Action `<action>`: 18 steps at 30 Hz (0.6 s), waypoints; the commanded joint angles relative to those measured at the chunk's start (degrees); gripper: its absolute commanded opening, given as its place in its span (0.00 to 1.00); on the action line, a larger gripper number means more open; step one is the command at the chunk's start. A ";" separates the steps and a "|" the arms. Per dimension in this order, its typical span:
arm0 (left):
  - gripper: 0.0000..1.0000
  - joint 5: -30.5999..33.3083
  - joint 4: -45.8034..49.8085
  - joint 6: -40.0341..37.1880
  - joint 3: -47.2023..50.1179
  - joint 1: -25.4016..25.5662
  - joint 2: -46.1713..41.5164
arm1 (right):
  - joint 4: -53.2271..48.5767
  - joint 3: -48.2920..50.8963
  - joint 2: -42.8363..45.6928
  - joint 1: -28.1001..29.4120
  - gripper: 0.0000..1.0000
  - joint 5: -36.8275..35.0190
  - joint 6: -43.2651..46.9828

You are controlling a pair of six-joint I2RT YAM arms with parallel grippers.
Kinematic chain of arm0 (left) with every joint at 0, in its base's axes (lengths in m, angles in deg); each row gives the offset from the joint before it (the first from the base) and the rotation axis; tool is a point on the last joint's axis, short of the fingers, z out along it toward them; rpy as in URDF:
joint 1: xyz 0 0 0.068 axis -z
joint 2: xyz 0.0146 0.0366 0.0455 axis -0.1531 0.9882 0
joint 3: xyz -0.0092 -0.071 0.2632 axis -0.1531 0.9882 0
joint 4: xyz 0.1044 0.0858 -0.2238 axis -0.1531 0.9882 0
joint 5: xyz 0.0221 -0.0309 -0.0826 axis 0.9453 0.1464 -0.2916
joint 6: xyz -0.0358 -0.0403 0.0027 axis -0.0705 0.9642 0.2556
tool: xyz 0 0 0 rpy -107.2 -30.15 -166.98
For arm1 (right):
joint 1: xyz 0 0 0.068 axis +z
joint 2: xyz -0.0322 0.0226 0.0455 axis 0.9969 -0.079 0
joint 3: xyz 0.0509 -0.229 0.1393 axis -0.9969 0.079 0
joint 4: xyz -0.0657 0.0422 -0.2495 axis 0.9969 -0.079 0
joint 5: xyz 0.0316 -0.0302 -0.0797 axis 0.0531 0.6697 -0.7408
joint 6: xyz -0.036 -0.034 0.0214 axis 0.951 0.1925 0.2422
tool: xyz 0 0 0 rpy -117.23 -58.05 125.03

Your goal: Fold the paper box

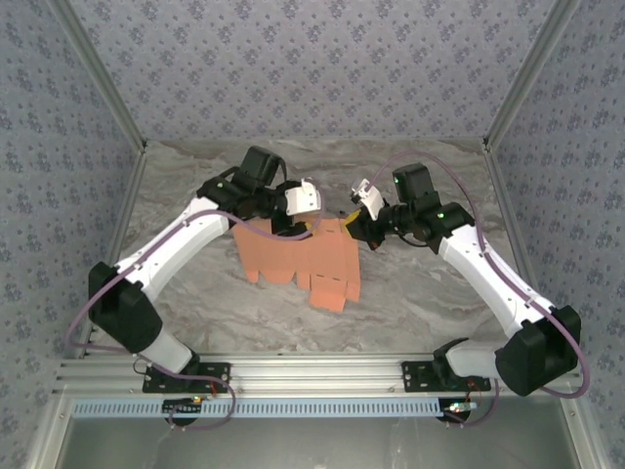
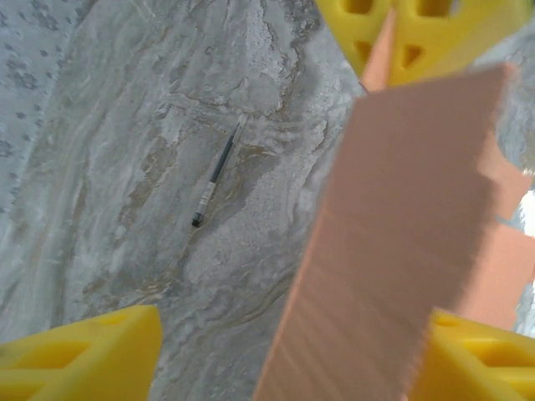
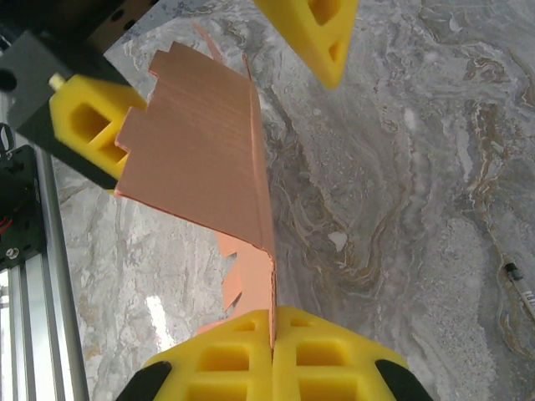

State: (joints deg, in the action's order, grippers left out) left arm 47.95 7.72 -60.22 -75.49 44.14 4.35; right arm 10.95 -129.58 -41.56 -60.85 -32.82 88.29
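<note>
Paper box (image 1: 303, 259) sheet half-lifted; my right gripper (image 3: 272, 334) pinches its edge at one o'clock, my left gripper (image 2: 297, 326) spread around a raised panel at eleven.

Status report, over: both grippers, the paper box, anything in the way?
Here: right gripper shut on paper box edge; left gripper open, fingers astride the raised panel; pen on table, apart from it.
</note>
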 commanded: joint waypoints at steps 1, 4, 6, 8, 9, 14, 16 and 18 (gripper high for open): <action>0.58 -6.41 5.45 0.07 -4.08 -0.81 0.61 | -1.65 -1.71 -0.23 -0.19 0.00 1.48 1.58; 0.46 -7.38 5.71 0.12 -4.00 -0.96 0.95 | -1.41 -1.76 -0.24 -0.12 0.00 1.27 1.67; 0.38 -8.35 6.09 0.43 -4.15 -1.14 1.20 | -1.32 -1.78 -0.21 -0.11 0.00 0.88 1.70; 0.32 -9.29 6.36 0.64 -4.26 -1.14 1.38 | -1.25 -1.73 -0.24 -0.19 0.00 0.56 1.87; 0.29 -9.64 6.60 0.85 -4.27 -1.13 1.52 | -1.15 -1.78 -0.24 -0.21 0.00 0.46 1.81; 0.12 -10.71 8.33 2.11 -5.39 -1.14 2.01 | -0.01 -1.79 0.02 -0.19 0.02 -0.18 0.92; 0.05 -10.72 8.76 2.78 -5.75 -1.31 1.84 | 0.29 -1.73 0.34 -0.22 0.07 -0.82 0.05; 0.01 -10.96 8.92 4.49 -5.84 -1.61 1.25 | 1.16 -1.76 1.34 -0.45 0.17 -1.49 -1.46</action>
State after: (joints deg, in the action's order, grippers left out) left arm 39.69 14.43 -57.71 -79.67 42.91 5.64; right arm 11.04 -129.58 -41.54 -60.87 -33.54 88.75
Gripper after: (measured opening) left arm 0.051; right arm 0.141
